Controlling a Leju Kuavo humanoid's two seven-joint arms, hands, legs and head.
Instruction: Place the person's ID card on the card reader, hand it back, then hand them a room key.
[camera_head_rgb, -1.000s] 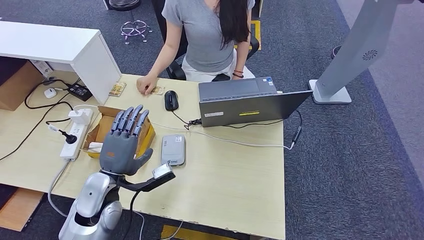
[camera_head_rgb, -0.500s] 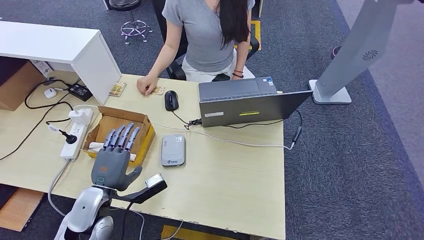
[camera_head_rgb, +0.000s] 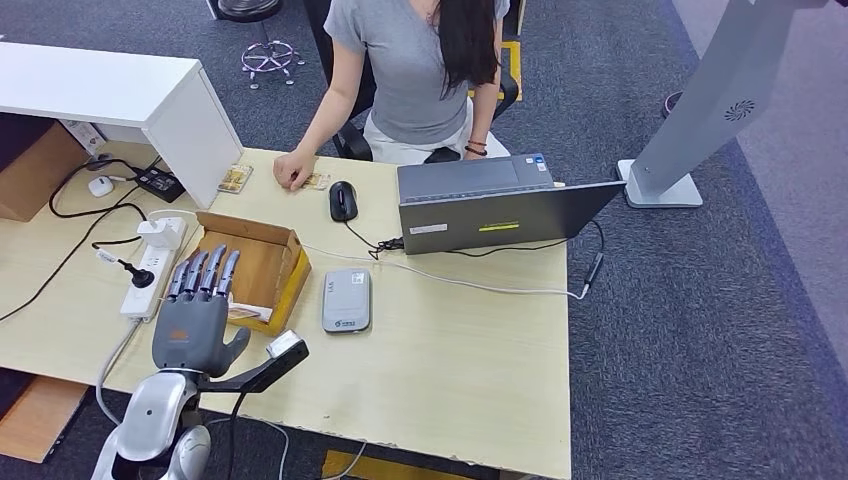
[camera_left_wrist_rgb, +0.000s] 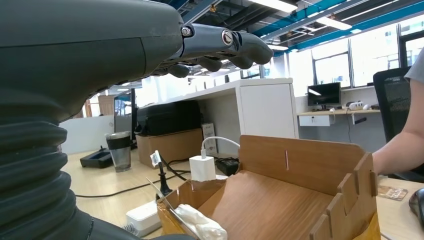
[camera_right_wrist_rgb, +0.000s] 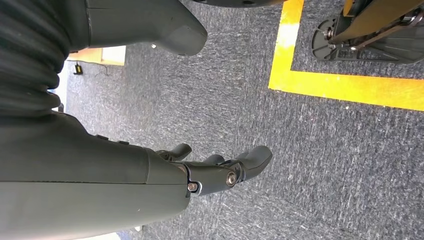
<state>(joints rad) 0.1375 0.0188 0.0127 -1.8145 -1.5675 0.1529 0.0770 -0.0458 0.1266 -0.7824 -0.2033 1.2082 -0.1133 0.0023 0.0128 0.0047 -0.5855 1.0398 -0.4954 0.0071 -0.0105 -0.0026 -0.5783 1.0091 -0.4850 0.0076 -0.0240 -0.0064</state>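
Nearest to me, my left hand hovers over the near-left part of the pale wooden desk, palm down, fingers straight and spread, holding nothing; its fingertips reach over the near-left corner of the open brown cardboard box. In the left wrist view the same box sits just ahead of the hand, with a crumpled white wrapper in its near corner and a white charger plug standing on the power strip behind it. My right hand hangs at my side above dark grey carpet with a yellow floor line; its fingers are nearly straight and apart, with nothing in them. Just right of the box lies the flat grey card reader, nothing resting on it. The white power strip runs along the box's left side. Farther back I see the black computer mouse and the open grey laptop, its cable trailing across the desk. At the far edge the seated person's hand rests on the desk, touching a small yellowish card; a second small card lies just left of it beside the white counter block. I cannot tell which is the ID card and which the room key.
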